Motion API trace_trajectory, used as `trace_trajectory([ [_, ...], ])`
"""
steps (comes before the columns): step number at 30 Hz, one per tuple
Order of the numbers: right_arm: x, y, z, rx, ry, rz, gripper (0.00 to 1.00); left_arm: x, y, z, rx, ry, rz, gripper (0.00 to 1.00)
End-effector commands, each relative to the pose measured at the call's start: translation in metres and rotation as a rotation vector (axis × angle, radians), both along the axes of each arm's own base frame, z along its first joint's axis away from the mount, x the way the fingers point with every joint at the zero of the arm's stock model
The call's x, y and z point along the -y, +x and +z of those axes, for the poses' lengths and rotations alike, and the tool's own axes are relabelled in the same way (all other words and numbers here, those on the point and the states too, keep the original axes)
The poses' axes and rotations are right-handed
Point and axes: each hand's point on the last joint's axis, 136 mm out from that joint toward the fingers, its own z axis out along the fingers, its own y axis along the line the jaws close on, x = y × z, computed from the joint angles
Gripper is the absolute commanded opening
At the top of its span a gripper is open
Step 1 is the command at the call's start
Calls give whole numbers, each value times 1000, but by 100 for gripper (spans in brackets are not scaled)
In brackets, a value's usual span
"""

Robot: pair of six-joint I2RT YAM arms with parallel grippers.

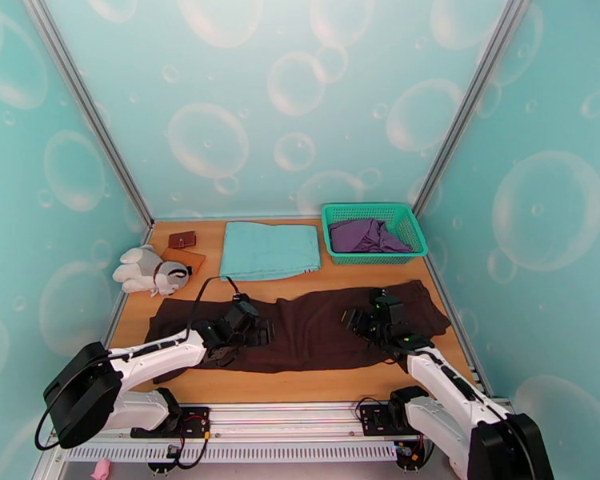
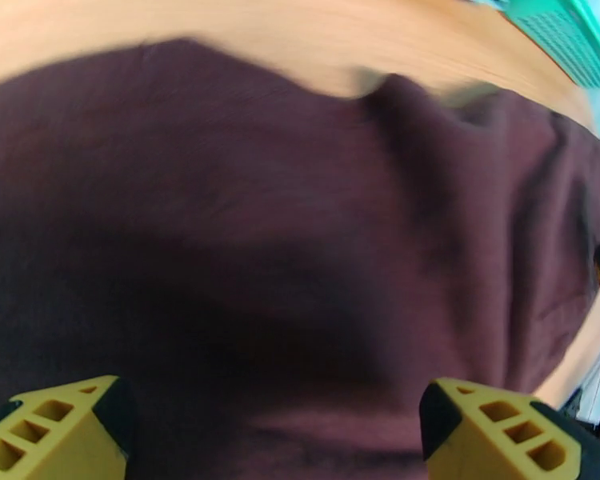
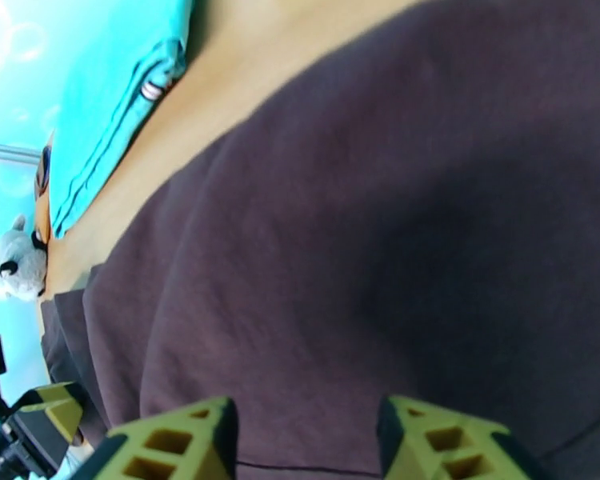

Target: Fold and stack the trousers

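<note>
Across the near half of the wooden table [image 1: 300,386], the dark brown trousers [image 1: 316,334] lie spread out flat. Above the trousers' left part, the left gripper [image 2: 280,434] hovers with jaws wide apart, empty. Above their right part, the right gripper [image 3: 304,446] stands partly open, clamping nothing.

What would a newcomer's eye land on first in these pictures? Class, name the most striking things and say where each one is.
The dark brown trousers stand out first, spread lengthwise across the near half of the wooden table, with the left tool and right tool both open over the cloth. Behind them lie a folded teal cloth at centre, a green basket holding a purple garment at far right, and a plush toy at far left.
</note>
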Motion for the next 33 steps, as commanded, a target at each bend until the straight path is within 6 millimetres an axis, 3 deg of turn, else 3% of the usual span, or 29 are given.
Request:
trace_trajectory([
  [1,1,15,10,71,57,-20,54,-54,2,-10,-7,58,280,99],
  [5,27,26,6,76,1,-99,56,-119,-8,-25,-71,126,546,99],
  [9,48,35,35,171,-101,-167,58,-141,-14,-40,-110,71,636,99],
  [11,68,29,54,204,-169,-252,61,-152,-16,-38,-109,95,678,99],
  [14,94,12,58,188,-177,-358,64,-163,-15,-29,-84,135,709,99],
  [19,94,-6,43,112,-41,-443,68,-173,-13,-14,-37,134,740,99],
  [25,150,-34,5,-200,-214,-762,71,-173,-8,-9,0,89,723,99],
  [27,158,-45,-3,-264,-225,-844,72,-170,-7,-11,0,74,710,99],
  [33,173,-50,-18,-271,-242,-925,73,-165,-5,-16,-7,62,690,99],
])
